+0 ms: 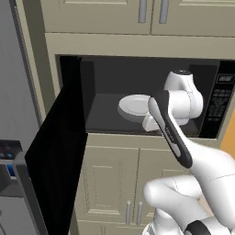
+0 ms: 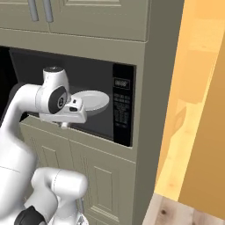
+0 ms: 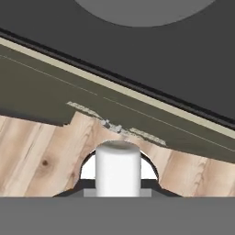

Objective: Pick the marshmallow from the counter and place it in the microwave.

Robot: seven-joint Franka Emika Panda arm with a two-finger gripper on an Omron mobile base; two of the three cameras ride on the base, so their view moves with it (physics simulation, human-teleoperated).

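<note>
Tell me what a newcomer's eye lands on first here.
The white robot arm reaching up to the open black microwave, whose door swings out to the left. Inside sits a white plate. In the hand view, a white marshmallow stands close before the camera, over the wood floor.

I see the microwave [image 1: 137, 96] with its black door [image 1: 57, 151] swung wide open to its left. Inside the dark cavity sits a white plate [image 1: 133, 105]. My arm's wrist reaches just in front of the microwave's opening, right of the plate.

Arm outstretched, pincer [image 3: 117, 193] downward-pointing, clamped on white marshmallow [image 3: 117, 169].
</note>
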